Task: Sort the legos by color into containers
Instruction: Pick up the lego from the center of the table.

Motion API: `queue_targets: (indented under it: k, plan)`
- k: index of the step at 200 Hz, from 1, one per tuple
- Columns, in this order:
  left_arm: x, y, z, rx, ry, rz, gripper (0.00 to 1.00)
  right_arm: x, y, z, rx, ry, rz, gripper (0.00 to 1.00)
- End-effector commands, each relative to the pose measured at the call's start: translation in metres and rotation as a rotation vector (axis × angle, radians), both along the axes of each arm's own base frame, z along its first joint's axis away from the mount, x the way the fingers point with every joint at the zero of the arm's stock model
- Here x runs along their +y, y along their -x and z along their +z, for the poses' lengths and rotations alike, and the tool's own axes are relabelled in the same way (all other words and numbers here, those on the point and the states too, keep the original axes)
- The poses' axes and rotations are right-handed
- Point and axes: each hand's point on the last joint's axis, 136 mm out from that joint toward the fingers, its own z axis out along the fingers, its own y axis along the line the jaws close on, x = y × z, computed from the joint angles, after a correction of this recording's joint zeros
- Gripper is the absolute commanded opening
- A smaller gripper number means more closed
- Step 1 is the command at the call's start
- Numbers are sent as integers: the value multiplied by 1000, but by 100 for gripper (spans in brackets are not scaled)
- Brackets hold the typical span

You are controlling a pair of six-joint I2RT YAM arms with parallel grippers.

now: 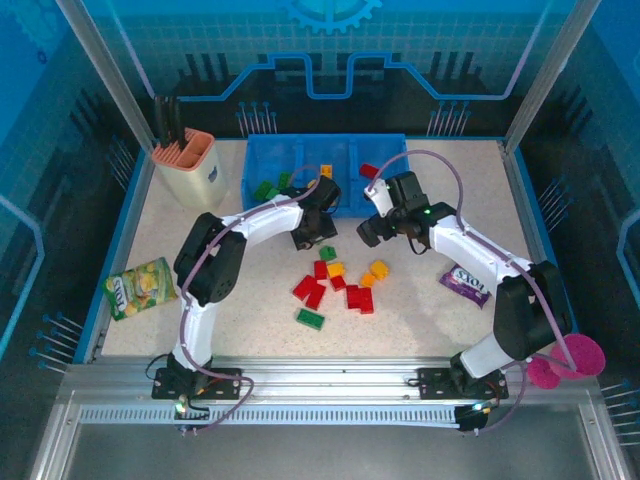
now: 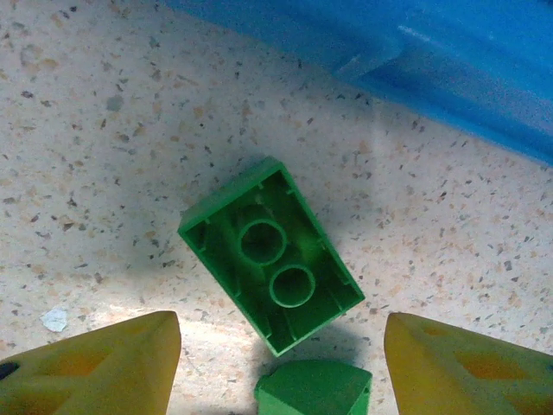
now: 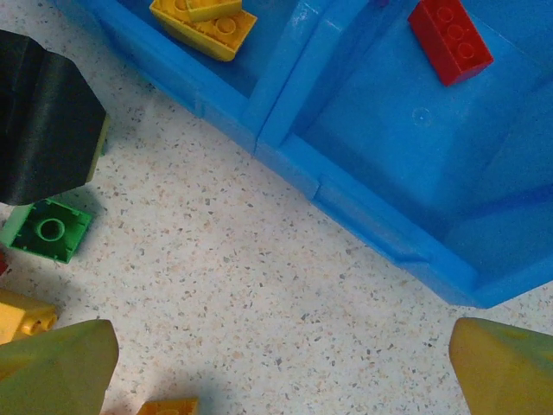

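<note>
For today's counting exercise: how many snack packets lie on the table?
2. A green and yellow packet lies at the left side of the table; a purple packet lies at the right side. More could be hidden from view.

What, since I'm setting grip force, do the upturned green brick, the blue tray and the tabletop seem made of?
Upturned green studded brick: hard moulded plastic, slight sheen, hollow underside with two tubes. Low blue compartment tray: likely plastic too, glossy, moulded ribs. Speckled beige tabletop: terrazzo-like stone or laminate; cannot tell which.
</note>
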Motion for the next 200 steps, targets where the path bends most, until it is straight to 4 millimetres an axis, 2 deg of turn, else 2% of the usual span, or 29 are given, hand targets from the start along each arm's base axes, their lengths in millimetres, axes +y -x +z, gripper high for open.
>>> queue_targets:
  k: [1, 54, 103, 181, 200]
  plan:
    - [-4, -7, -1, -17, -8, 16, 68, 1, -1, -3, 7, -40, 10, 99]
    - [-1, -8, -14, 16, -38, 31, 71, 2, -5, -5, 19, -60, 11, 99]
    - [5, -5, -25, 43, -69, 36, 68, 0, -4, -9, 30, -53, 5, 99]
    - [28, 10, -38, 89, -96, 64, 46, 1, -5, -17, 54, -45, 4, 99]
    - [33, 15, -39, 99, -109, 64, 44, 1, -5, -16, 54, -44, 4, 99]
